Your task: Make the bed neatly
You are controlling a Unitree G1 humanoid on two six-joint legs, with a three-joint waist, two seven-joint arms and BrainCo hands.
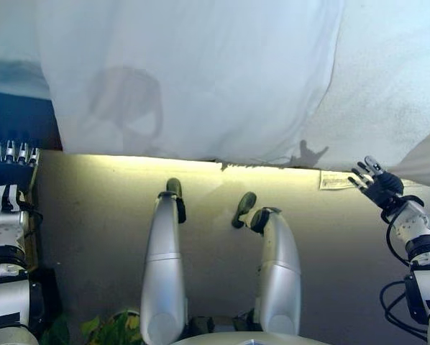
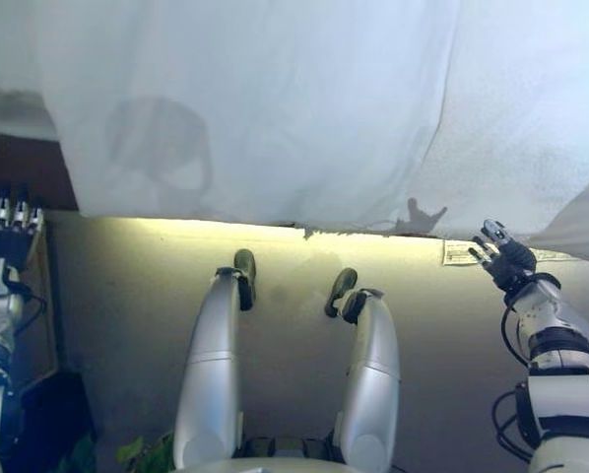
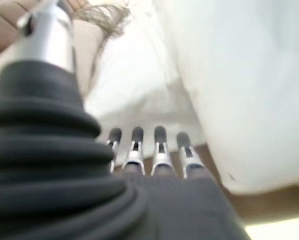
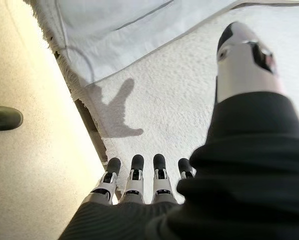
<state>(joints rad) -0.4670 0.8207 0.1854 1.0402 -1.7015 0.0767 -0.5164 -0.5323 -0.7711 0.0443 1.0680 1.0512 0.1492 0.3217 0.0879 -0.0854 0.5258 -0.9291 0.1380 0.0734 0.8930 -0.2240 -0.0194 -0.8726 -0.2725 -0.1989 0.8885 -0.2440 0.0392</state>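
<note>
A smooth white cover (image 1: 193, 79) hangs over the bed's near side and ends just above the floor. To its right lies a textured white blanket (image 1: 387, 79), with a long patterned strip along its lower edge. My right hand (image 1: 377, 183) is open beside that strip, fingers (image 4: 134, 175) straight and spread, just short of the blanket (image 4: 179, 100) and holding nothing. My left hand (image 1: 12, 154) stands open at the far left, off the cover's left edge. Its straight fingers (image 3: 154, 150) point toward white cloth (image 3: 249, 75) without touching it.
A dark blue surface (image 1: 17, 118) shows left of the hanging cover. Beige floor (image 1: 93, 237) runs along the bedside. A green plant (image 1: 107, 330) sits at the bottom left, and a tan wooden edge (image 2: 40, 296) stands by my left arm.
</note>
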